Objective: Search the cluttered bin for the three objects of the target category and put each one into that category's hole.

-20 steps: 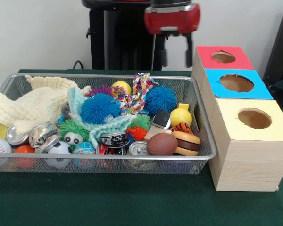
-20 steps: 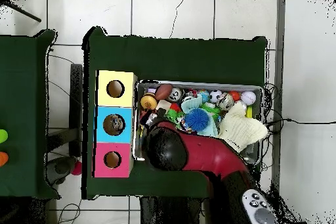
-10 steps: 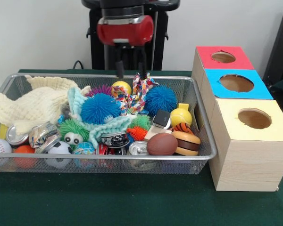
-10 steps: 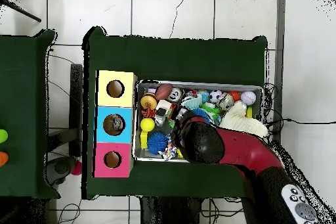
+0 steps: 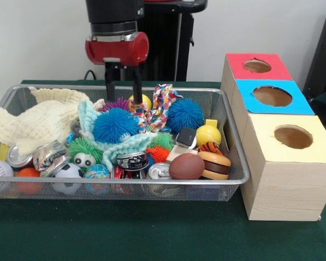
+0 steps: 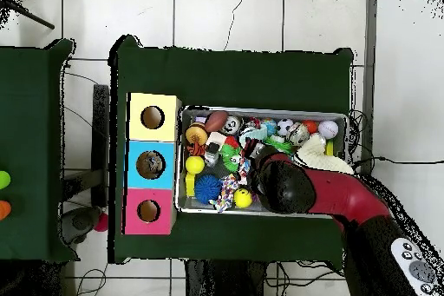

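The wire mesh bin (image 5: 236, 157) holds a heap of toys and also shows in the overhead view (image 6: 260, 111). My gripper (image 5: 123, 98) is open and empty, with its black fingers (image 5: 137, 87) hanging over the bin's far side. They stand just above a purple spiky ball (image 5: 117, 104) and beside a yellow ball (image 5: 143, 100). A large blue spiky ball (image 5: 114, 125) lies just in front of them, and a second one (image 5: 185, 115) lies to the right. The hole in the blue-topped box (image 5: 272, 96) is to the right of the bin and is open. In the overhead view the arm (image 6: 286, 185) hides the gripper.
A red-topped box (image 5: 257, 66) and a yellow-topped box (image 5: 293, 137) flank the blue one. The bin also holds a cream knitted cloth (image 5: 38, 122), a rope toy (image 5: 162, 106), crushed cans (image 5: 49, 155), a brown football (image 5: 187, 166), a burger toy (image 5: 214, 165) and a green spiky toy (image 5: 84, 150).
My gripper has swung left in the front view, from beside the boxes to over the bin's far middle, and has come lower. The toys have not moved.
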`<state>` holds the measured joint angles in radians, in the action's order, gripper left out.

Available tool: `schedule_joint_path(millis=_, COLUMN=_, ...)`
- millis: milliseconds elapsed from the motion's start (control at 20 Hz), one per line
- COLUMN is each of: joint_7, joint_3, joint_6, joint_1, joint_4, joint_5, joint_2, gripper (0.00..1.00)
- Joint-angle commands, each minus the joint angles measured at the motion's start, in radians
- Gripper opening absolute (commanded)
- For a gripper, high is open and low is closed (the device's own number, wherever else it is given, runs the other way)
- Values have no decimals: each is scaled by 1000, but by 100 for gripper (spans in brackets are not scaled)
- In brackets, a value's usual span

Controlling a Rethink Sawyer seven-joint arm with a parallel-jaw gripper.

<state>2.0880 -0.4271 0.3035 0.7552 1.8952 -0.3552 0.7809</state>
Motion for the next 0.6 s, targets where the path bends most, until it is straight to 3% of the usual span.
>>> schedule_joint_path(millis=50, joint_7=-278, joint_3=-86, joint_6=119, joint_1=41, joint_4=-92, joint_5=-170, joint_2=-97, gripper=100)
schedule_joint_path(millis=600, joint_7=-315, joint_3=-39, joint_6=186, joint_1=42, joint_4=-205, joint_5=-377, joint_2=-170, gripper=100)
